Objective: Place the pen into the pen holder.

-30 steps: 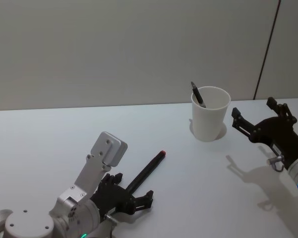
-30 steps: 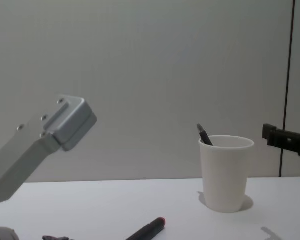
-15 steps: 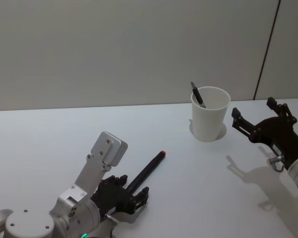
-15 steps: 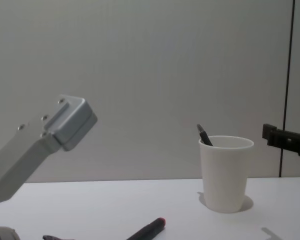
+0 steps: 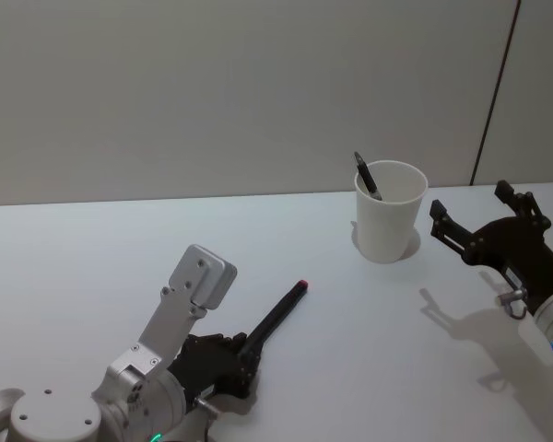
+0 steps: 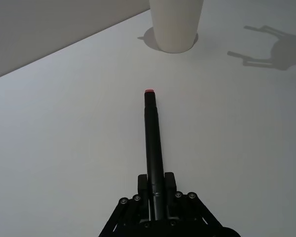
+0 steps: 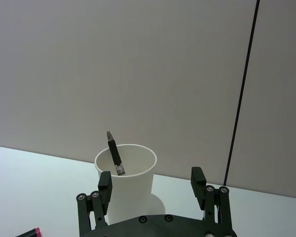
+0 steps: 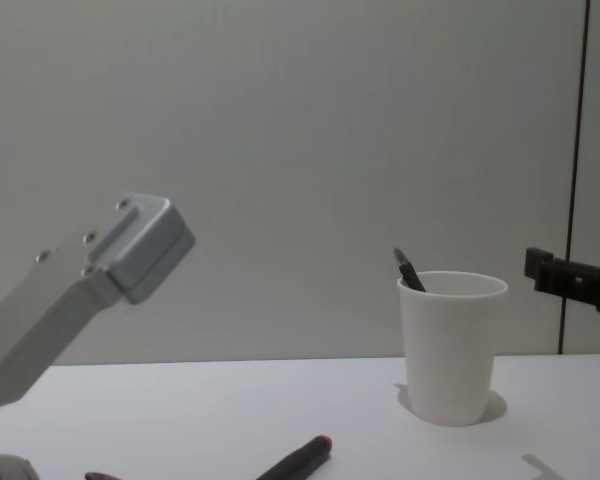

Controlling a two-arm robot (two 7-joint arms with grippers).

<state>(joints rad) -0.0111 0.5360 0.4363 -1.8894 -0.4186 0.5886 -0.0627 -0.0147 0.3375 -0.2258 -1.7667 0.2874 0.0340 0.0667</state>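
Note:
A black pen (image 5: 278,313) with a red tip lies on the white table, pointing toward the pen holder. My left gripper (image 5: 247,355) is shut on its near end; in the left wrist view both fingers (image 6: 168,181) press against the pen (image 6: 152,133). The pen holder (image 5: 390,219) is a white paper cup standing upright at the far right, also seen as the cup (image 8: 450,348). Another dark pen (image 5: 366,175) leans inside it. My right gripper (image 5: 470,203) hovers open just right of the cup, and the cup (image 7: 130,190) stands a little ahead of its fingers.
The white table (image 5: 92,258) is bare around the pen and cup. A grey wall with a dark vertical seam (image 5: 493,92) stands behind. My left arm's grey wrist housing (image 8: 135,245) rises at the chest view's left.
The left gripper's fingers, spread on either side of the pen's near end a second ago, have closed onto it. The pen, the cup and the right arm have not moved.

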